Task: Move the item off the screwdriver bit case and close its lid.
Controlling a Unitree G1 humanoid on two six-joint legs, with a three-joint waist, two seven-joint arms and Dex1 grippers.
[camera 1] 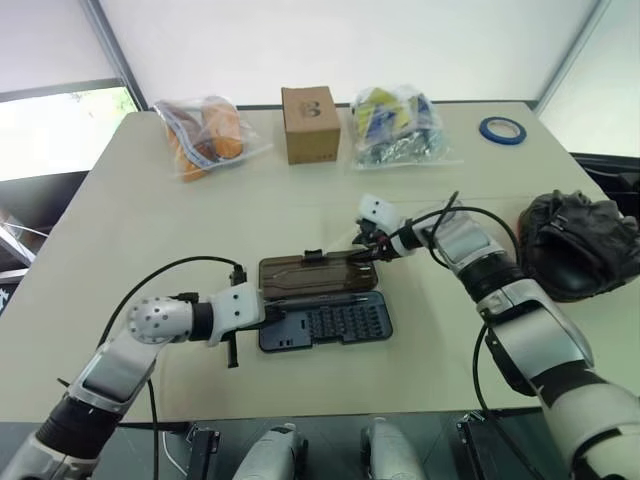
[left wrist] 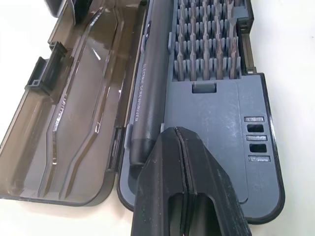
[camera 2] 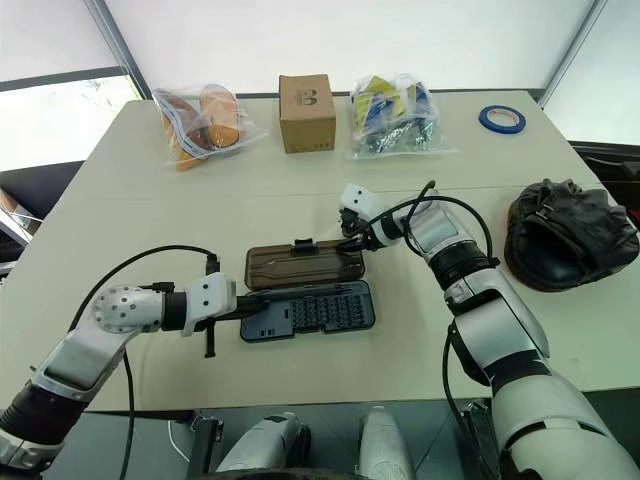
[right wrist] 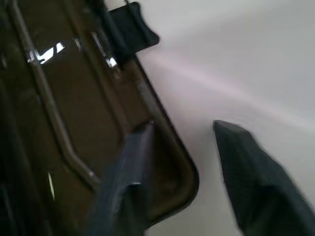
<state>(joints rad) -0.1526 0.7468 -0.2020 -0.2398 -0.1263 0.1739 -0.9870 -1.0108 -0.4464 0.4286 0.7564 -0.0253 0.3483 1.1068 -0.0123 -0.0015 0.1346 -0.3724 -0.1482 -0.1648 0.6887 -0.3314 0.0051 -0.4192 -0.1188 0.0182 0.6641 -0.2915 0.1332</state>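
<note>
The screwdriver bit case (camera 1: 335, 322) lies open in the middle of the table, its dark grey base with rows of bits toward me. Its smoky-brown lid (camera 1: 312, 272) lies flat behind the base, latch tab at the far edge. The item, a black leather baseball glove (camera 1: 580, 245), sits on the table at the far right, apart from the case. My left gripper (left wrist: 177, 133) is shut and rests over the left end of the base beside the driver handle. My right gripper (right wrist: 182, 127) is at the lid's far right corner, open, one finger over the lid and one outside its rim.
Along the far side stand a bag of orange goods (camera 1: 205, 135), a brown cardboard box (camera 1: 310, 122) and a bag of blue and yellow goods (camera 1: 395, 125). A blue tape roll (camera 1: 501, 130) lies at the far right corner. Black cables trail from both wrists.
</note>
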